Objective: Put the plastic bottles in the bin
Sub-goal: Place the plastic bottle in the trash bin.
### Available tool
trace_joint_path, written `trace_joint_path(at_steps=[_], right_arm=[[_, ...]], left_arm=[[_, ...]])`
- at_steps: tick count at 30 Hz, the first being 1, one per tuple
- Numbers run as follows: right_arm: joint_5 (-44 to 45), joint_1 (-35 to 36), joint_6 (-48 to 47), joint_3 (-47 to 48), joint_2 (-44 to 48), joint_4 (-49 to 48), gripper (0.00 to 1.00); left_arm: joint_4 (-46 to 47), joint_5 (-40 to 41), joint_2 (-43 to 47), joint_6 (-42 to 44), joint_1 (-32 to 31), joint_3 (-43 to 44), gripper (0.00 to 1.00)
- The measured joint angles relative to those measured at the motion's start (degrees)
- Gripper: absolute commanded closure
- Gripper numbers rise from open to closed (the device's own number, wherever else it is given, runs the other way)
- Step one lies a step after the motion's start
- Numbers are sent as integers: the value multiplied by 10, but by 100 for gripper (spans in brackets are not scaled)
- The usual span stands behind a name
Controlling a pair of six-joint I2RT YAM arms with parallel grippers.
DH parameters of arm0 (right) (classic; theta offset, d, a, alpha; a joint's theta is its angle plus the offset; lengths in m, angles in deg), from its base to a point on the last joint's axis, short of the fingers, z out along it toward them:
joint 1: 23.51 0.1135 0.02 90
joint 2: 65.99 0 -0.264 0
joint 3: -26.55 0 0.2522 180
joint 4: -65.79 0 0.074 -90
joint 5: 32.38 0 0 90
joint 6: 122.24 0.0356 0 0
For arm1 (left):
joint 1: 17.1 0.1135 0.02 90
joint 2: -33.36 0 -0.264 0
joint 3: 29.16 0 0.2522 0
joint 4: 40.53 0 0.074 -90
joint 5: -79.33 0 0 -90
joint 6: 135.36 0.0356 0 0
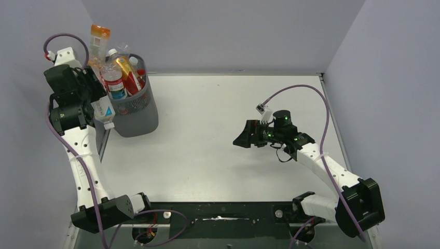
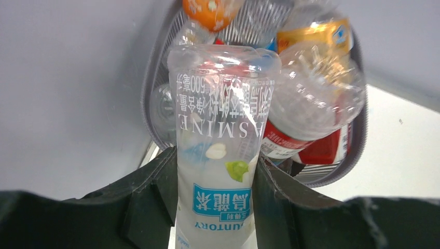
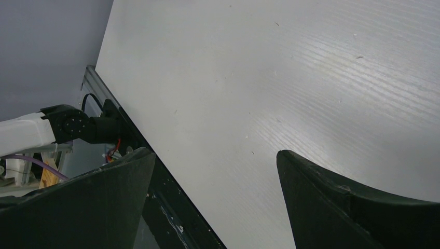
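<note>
My left claw (image 2: pixel 217 174) is clamped on a clear jasmine-tea bottle (image 2: pixel 218 119) with a blue label, the bottle's base sticking out ahead of the fingers. Just beyond the claw's tips stands the bin (image 2: pixel 359 129), heaped past its rim with other plastic bottles (image 2: pixel 311 98). My right claw (image 3: pixel 215 161) gapes wide, the white surface (image 3: pixel 259 78) beneath it, well apart from the bin.

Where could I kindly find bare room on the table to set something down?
The table is bare between the bin and the right claw, and along the back wall. It is crowded only at the far left, where the left claw holds a clear bottle by the heaped bin.
</note>
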Motion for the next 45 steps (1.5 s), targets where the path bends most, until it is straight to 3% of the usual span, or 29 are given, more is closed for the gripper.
trace_joint_path(at_steps=[7,13,24,31,45], right_arm=[[0,0,0,0,0,0,8],[0,0,-2,0,-8,0,8],[-9,0,-7,5,-71,-4,8],[-13,0,-13,19,-104,-7,8],[-15,0,-17,31,-130,-12,8]], left_arm=[[23,9,9,0,0,65,74],[132,18,9,7,0,66,74],[488,-5,10,13,0,-119,74],[675,-15,-22,-16,0,-184,74],[934,-5,-55,-113,0,-321,70]])
